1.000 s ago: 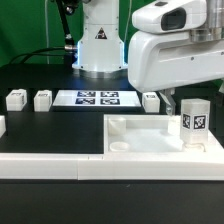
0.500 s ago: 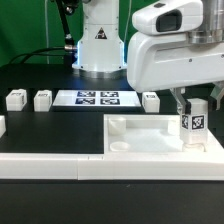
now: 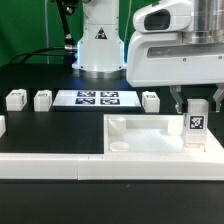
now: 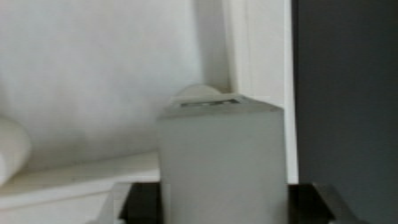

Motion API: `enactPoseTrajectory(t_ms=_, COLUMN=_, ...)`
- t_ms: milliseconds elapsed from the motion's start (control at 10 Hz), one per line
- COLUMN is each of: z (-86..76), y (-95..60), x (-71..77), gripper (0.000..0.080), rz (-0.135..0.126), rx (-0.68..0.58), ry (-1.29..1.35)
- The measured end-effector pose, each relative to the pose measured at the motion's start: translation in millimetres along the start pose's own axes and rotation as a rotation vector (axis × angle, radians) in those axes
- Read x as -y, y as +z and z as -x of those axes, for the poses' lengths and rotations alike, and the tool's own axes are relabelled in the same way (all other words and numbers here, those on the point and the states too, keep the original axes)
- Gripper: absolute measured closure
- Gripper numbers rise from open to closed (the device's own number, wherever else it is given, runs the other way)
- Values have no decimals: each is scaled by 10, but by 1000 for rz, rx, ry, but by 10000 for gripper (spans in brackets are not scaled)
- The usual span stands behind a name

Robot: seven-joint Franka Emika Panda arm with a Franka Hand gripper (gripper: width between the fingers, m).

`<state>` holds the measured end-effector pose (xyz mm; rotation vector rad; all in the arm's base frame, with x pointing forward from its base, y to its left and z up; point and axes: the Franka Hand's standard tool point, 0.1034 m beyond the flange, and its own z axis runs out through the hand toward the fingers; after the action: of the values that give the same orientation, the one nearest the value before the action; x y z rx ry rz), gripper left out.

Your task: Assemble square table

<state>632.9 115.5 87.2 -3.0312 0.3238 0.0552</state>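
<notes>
Gripper (image 3: 196,108) fingers (image 4: 143,205) set narrow, one pad pressed on each side of an upright tagged table leg (image 3: 196,124). Leg stands between the fingers, its lower end down in the corner of the square tabletop (image 3: 140,128). Loose leg (image 3: 150,100) lies apart from the fingers, marker board (image 3: 97,98) farther off.

A black table (image 3: 40,128) fills most of the exterior view, and on its far part, left of middle, lies the marker board (image 3: 97,98), a thin flat white sheet printed with black-and-white square tags. Along the table's near edge runs a long white rail (image 3: 45,166), lying flat and reaching in from the exterior view's left. Behind the table stands a green backdrop (image 3: 25,25).
</notes>
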Motion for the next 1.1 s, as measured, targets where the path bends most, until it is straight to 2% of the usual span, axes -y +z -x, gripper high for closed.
enactPoseTrajectory(t_ms=100, z=-73, y=-1, x=-13, gripper=508, rz=2, rx=-1, ry=103)
enactPoseTrajectory(t_ms=300, z=-75, y=1, x=-26, gripper=508, rz=19, rx=14, ry=399)
enactPoseTrajectory(t_ms=500, z=-59, y=11, x=-43, gripper=508, rz=1, rx=34, ry=749)
enactPoseTrajectory(t_ms=600, z=-43, y=10, x=-23, gripper=508, rz=8, rx=37, ry=881)
enactPoseTrajectory(t_ms=700, z=-42, y=7, x=-19, gripper=508, rz=7, rx=35, ry=962)
enactPoseTrajectory(t_ms=800, z=-31, y=7, x=-18, gripper=508, rz=-11, rx=44, ry=1090)
enactPoseTrajectory(t_ms=1100, z=-11, y=-2, x=7, gripper=508, rz=-18, rx=22, ry=1280)
